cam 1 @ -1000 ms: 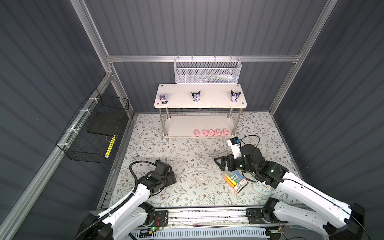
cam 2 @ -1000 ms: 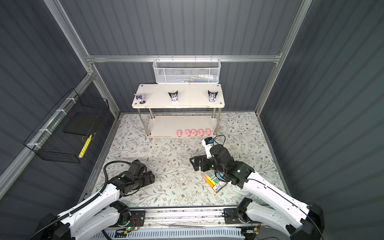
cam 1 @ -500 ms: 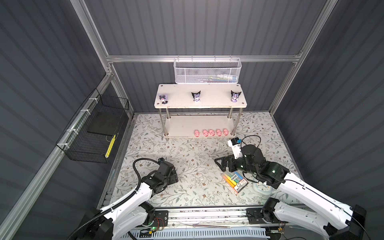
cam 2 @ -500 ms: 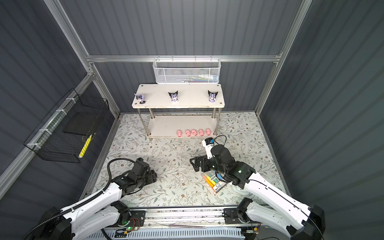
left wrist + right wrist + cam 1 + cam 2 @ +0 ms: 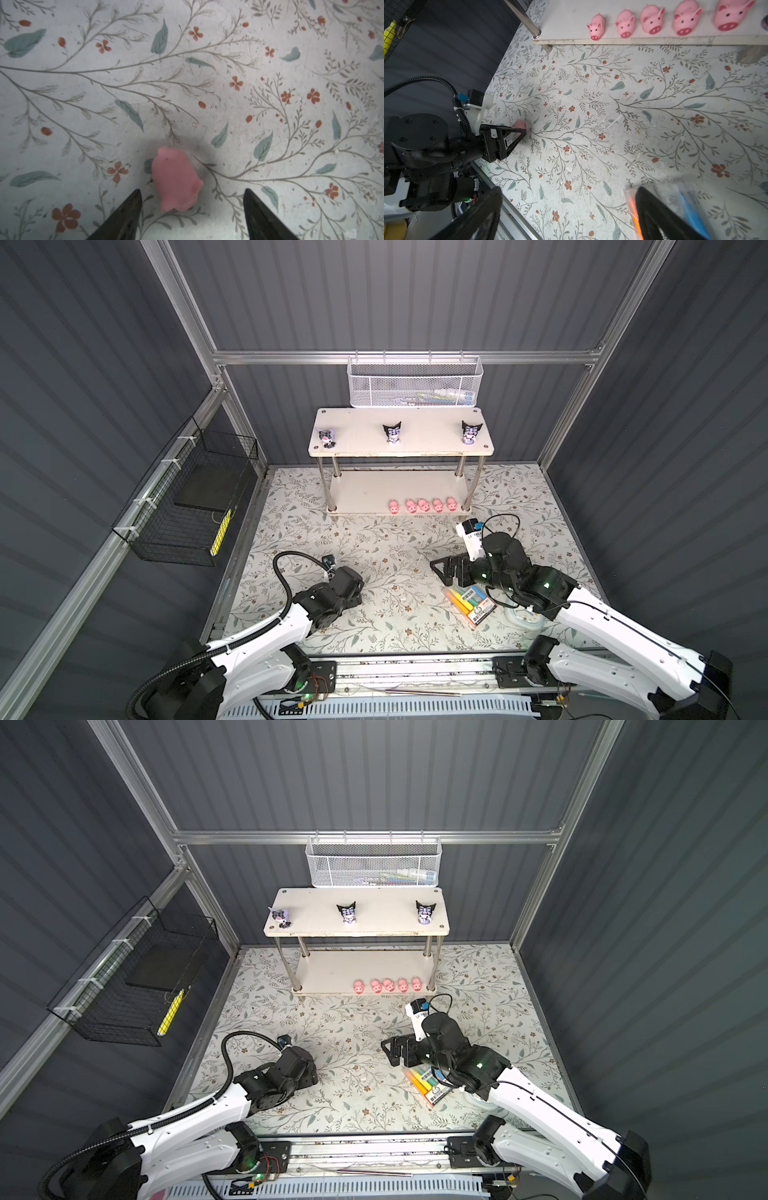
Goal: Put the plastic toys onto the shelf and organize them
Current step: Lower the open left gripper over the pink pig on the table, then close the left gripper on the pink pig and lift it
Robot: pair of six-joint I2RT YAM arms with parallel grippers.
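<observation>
A loose pink pig [image 5: 176,180] lies on the floral mat between the tips of my left gripper [image 5: 191,192]. The jaws are open and neither finger touches the pig. In the right wrist view the same pig [image 5: 520,124] shows at the left gripper [image 5: 517,133]. The white shelf [image 5: 374,489] holds several pigs [image 5: 422,505] in a row on its lower board. Three black-eared figurines [image 5: 392,433] stand on its top board. My right gripper [image 5: 440,572] hovers open and empty over the mat, right of centre.
A pack of coloured markers [image 5: 469,601] lies by the right gripper, with a pale-blue clock [image 5: 521,618] partly under the right arm. A white mesh basket [image 5: 415,383] hangs above the shelf. A black wire basket [image 5: 187,506] hangs on the left wall.
The left gripper has shifted slightly to the right over the mat, and its jaws narrowed a little. The right arm has not moved.
</observation>
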